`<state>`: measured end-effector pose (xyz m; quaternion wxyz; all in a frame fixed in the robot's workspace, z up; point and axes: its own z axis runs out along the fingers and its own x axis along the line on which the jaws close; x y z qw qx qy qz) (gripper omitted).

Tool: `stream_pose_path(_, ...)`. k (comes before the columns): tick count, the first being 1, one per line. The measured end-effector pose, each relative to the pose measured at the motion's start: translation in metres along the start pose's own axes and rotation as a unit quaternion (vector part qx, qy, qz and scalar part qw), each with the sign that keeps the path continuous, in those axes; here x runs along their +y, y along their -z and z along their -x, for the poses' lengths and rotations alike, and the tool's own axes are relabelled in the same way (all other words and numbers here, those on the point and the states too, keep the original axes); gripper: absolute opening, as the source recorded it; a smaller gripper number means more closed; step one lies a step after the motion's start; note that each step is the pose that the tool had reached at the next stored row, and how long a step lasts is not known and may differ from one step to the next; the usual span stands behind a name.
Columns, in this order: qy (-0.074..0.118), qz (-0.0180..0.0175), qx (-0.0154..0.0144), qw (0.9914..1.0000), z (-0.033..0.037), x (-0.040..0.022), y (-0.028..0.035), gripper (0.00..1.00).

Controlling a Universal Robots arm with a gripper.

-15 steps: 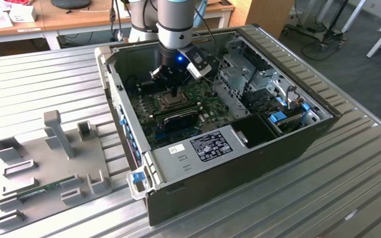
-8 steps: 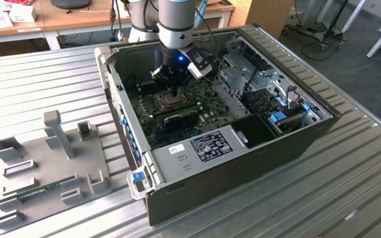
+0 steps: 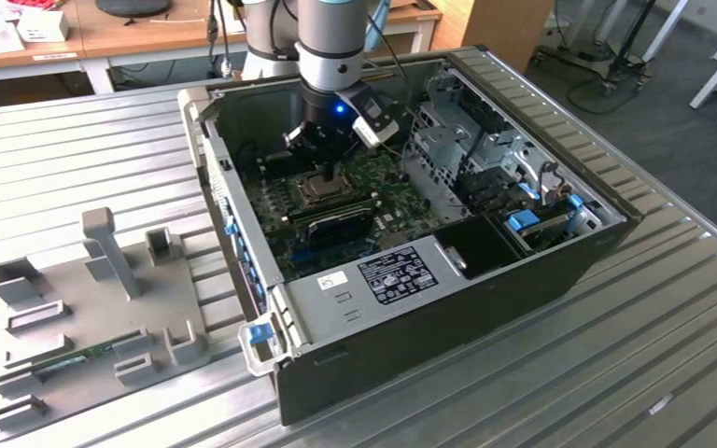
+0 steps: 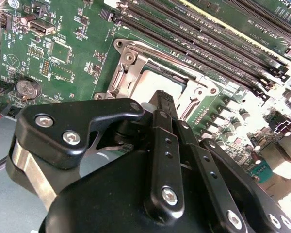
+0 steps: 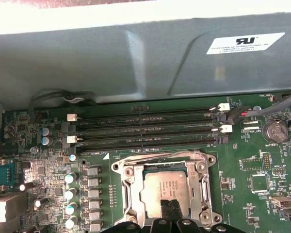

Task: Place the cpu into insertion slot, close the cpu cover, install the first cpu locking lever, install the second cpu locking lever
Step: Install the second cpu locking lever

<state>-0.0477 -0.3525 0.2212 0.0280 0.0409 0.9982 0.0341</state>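
- The pincer [image 3: 325,175] hangs low inside the open computer case [image 3: 558,271], directly above the insertion slot [image 5: 166,191] on the green motherboard [image 4: 82,63]; in both wrist views its dark fingers [image 4: 164,109] point down at the socket.
- The fingers appear drawn together and hold nothing (judged from the second wrist view, where no gap shows at the tip).
- The cpu [image 5: 166,193] lies flat in the socket, just under the fingertips, its grey top exposed.
- The cpu cover [image 4: 131,65] appears to lie down around the chip as a silvery frame; whether either locking lever is latched cannot be told.
- Judgement: the step in hand concerns cover or levers; it is done well by pressing straight down on metal, clear of the memory slots [image 5: 145,128] beyond the pincer.
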Motion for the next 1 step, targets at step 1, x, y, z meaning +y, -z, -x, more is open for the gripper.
stream_pose_path(1,0.000,0.0000,0.0000,1.00000,0.0000,0.0000,0.0000,0.10)
